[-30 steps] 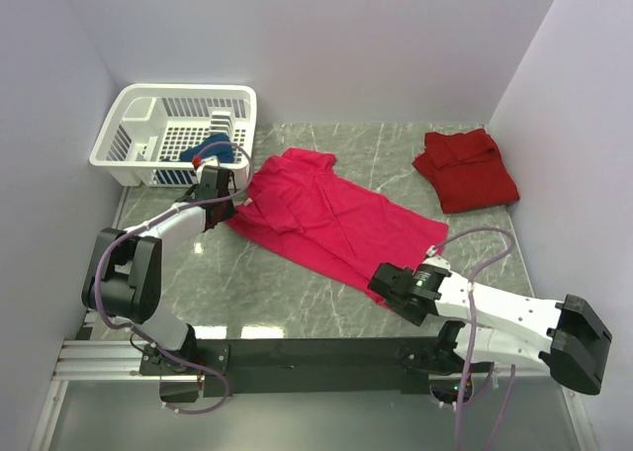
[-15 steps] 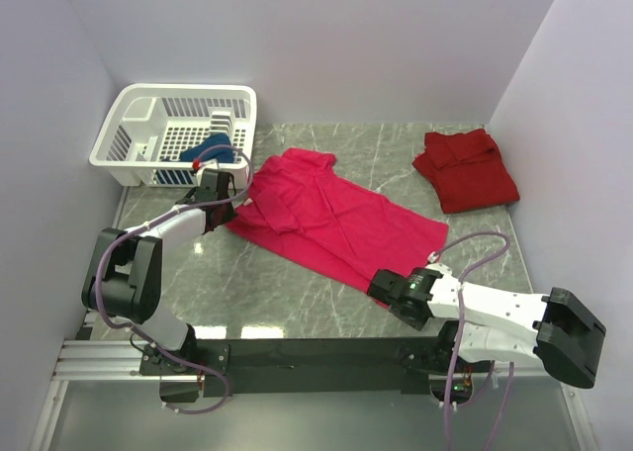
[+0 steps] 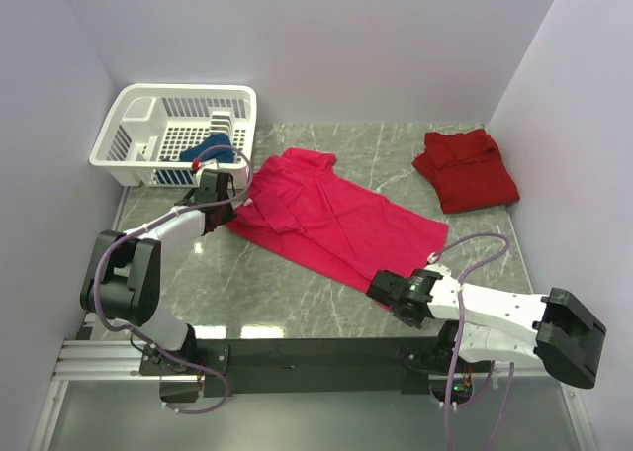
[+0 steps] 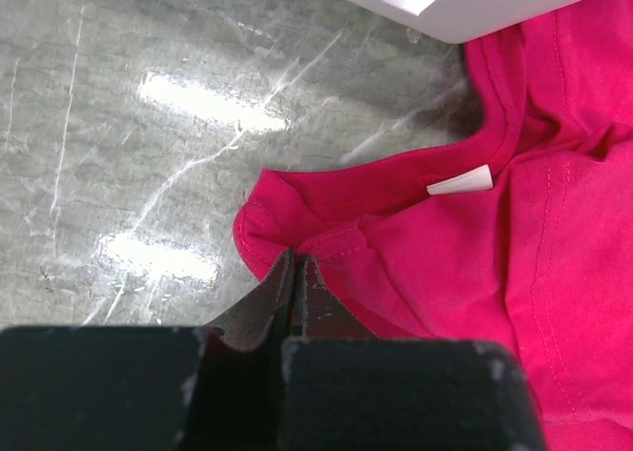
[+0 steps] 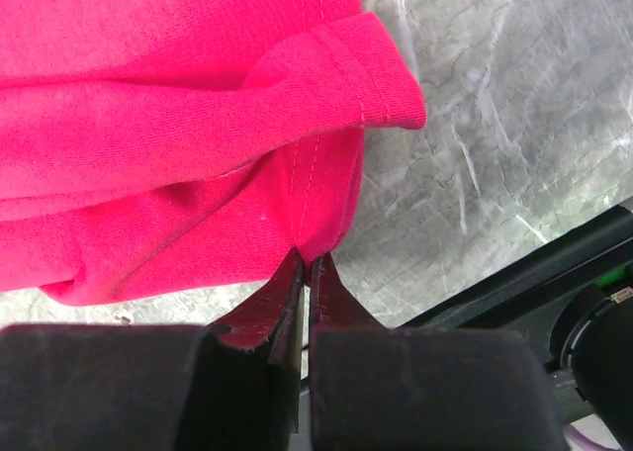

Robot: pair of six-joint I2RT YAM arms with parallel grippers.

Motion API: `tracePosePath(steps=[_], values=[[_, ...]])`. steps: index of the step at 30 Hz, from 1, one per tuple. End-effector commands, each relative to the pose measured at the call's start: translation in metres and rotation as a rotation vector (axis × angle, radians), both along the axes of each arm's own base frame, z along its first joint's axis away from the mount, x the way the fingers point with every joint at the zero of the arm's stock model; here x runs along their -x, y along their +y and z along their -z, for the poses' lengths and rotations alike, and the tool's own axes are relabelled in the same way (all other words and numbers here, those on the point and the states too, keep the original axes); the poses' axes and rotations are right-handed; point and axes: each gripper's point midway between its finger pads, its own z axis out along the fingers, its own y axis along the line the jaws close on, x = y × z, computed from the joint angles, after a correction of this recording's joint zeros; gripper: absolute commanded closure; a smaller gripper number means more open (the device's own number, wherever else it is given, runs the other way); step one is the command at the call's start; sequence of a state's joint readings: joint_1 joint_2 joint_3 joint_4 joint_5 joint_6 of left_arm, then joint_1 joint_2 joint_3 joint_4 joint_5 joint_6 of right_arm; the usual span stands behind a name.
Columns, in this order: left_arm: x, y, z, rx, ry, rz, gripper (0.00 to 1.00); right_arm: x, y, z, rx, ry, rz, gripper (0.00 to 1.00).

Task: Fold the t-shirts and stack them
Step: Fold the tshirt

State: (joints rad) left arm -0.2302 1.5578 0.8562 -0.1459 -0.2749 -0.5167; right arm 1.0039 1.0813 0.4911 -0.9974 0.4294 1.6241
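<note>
Left gripper (image 4: 295, 260): jaws pinched together on a fold at the edge of the magenta t-shirt (image 4: 475, 273), just beside the neckline; the white label (image 4: 460, 181) shows inside the collar. Right gripper (image 5: 305, 261): jaws clamped as well, on the shirt's hem corner where the side seam ends. So I have both ends gripped, with cloth between the tips in each wrist view.

From the top view, the magenta t-shirt lies spread out diagonally across the middle of the worktop (image 3: 257, 273), collar end toward the basket (image 3: 188, 89) at far left, hem end at near right. The dark blue t-shirt (image 3: 203, 150) sits inside the basket. The dark red t-shirt (image 3: 465, 169) is folded compactly at far right, well apart from the magenta one.
</note>
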Motion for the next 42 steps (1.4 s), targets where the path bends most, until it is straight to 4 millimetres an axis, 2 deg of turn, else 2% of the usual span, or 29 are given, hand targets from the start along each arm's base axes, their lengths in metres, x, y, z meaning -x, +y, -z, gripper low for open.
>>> tracePosePath(steps=[1, 4, 8, 14, 25, 34, 36, 37, 38, 41, 42], values=[[-0.006, 0.005, -0.017, 0.001, -0.061, -0.023, 0.99, 0.0, -0.001, 0.0, 0.022, 0.009, -0.027, 1.0], [-0.006, 0.012, -0.018, -0.026, -0.059, -0.048, 0.99, 0.009, 0.003, -0.001, 0.041, 0.067, -0.062, 1.0], [-0.007, 0.027, -0.019, -0.051, -0.061, -0.099, 1.0, 0.021, 0.01, -0.012, 0.08, 0.128, -0.109, 1.0], [-0.008, 0.034, -0.022, -0.049, -0.072, -0.118, 1.0, 0.035, 0.015, -0.026, 0.122, 0.183, -0.155, 1.0], [-0.006, 0.051, -0.023, -0.067, -0.074, -0.171, 1.0, 0.06, 0.019, -0.017, 0.073, 0.249, -0.191, 1.0], [-0.005, 0.045, -0.024, -0.041, -0.08, -0.148, 0.99, 0.064, 0.021, -0.02, 0.088, 0.237, -0.203, 1.0], [-0.005, 0.04, -0.029, -0.027, -0.097, -0.133, 0.86, 0.061, 0.019, -0.029, 0.119, 0.217, -0.213, 0.96], [-0.005, 0.039, -0.031, -0.025, -0.107, -0.131, 0.79, 0.056, 0.027, -0.04, 0.104, 0.197, -0.217, 0.93], [-0.005, 0.038, -0.038, -0.021, -0.127, -0.128, 0.64, 0.052, 0.023, -0.047, 0.143, 0.179, -0.231, 0.9], [-0.004, 0.028, -0.053, -0.01, -0.17, -0.105, 0.4, 0.041, 0.041, -0.063, 0.126, 0.136, -0.274, 0.78], [-0.003, 0.02, -0.056, -0.011, -0.181, -0.086, 0.37, 0.038, 0.046, -0.066, 0.12, 0.128, -0.301, 0.69]])
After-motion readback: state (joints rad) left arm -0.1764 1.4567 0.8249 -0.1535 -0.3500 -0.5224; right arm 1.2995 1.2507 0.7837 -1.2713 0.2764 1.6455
